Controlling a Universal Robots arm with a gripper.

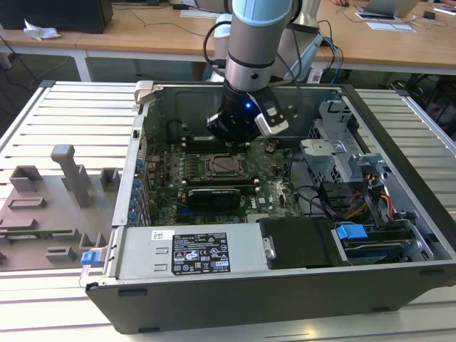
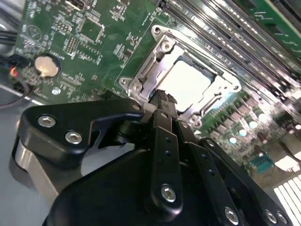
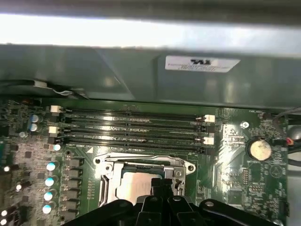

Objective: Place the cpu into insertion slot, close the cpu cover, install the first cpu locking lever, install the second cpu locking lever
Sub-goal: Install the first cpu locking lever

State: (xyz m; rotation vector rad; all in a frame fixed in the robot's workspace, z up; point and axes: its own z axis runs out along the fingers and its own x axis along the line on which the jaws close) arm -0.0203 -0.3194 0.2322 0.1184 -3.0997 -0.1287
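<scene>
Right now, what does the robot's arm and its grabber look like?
The arm is a thick round tube, silver-grey with a pale blue band, and black cables loop beside it. Its wrist glows with a small blue light. The gripper is black, built from jointed bars fastened with shiny silver screws.

The fingers [image 2: 162, 101] hide one edge of the cpu cover [image 2: 141, 82]

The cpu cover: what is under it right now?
Through the window of the closed cpu cover the silver-grey top of the cpu shows, seated in the insertion slot. The contact field is hidden beneath the cpu; the gripper covers one edge.
</scene>
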